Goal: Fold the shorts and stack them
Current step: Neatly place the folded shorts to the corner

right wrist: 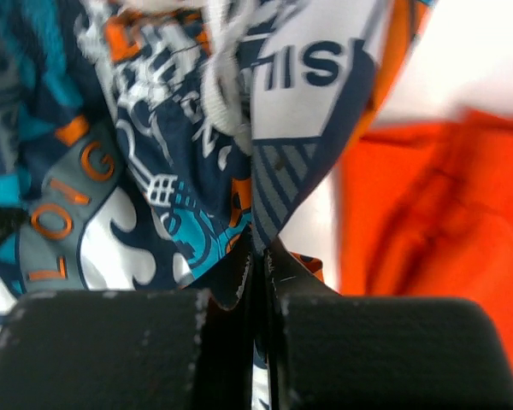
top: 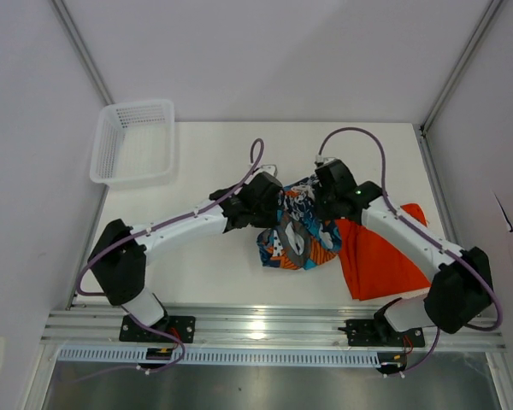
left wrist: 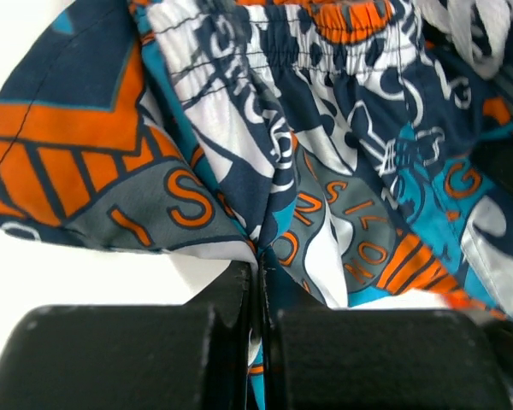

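— While the patterned shorts (top: pixel 295 232) hang bunched up above the middle of the tabletop (top: pixel 214 273), why pinch them from both sides?

— My left gripper (left wrist: pixel 258 272) is clamped tight on a fold of cloth at their left edge. My right gripper (right wrist: pixel 258 254) is clamped just as tight on a fold at their right edge, below the white drawstring (right wrist: pixel 227 85). With two holds set apart like that, I judge I can draw the crumpled fabric out flat before making any fold.

— And the other pair?

— The plain orange shorts (top: pixel 380 256) lie spread on the tabletop just right of the patterned pair, partly under my right arm. The two pairs look to be touching, though I can't be sure. I reckon the orange pair waits there for its turn, or as the base of the stack.

— What's around you?

— The tabletop is white and matt. A white mesh basket (top: pixel 132 141) overhangs its far left corner, well apart from both pairs. Pale walls with metal framing close in three sides, and an aluminium rail (top: pixel 265 325) along the near edge carries my bases.
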`<control>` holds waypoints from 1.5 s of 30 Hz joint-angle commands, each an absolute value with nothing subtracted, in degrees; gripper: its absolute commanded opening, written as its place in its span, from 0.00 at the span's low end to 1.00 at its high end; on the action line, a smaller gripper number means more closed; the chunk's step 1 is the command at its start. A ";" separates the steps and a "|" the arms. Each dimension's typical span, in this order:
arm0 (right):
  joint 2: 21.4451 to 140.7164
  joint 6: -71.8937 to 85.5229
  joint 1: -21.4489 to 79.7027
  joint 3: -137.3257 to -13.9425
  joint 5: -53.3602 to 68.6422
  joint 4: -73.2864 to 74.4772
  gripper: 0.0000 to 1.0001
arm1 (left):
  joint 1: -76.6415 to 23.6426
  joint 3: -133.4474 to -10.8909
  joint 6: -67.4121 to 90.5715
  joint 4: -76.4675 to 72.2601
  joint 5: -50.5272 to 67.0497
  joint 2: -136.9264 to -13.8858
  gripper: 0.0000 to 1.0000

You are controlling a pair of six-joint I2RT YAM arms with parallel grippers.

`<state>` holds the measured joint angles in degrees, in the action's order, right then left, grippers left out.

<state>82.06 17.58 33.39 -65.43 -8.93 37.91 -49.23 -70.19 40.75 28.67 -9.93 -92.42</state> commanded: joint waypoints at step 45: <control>57.92 21.18 -19.77 -49.57 -2.90 37.18 0.00 | -70.93 -103.88 47.46 17.75 -11.86 -125.06 0.00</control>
<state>58.30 20.82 -18.11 -49.89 -3.60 42.02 -70.19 -99.96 47.13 19.16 -10.57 -123.94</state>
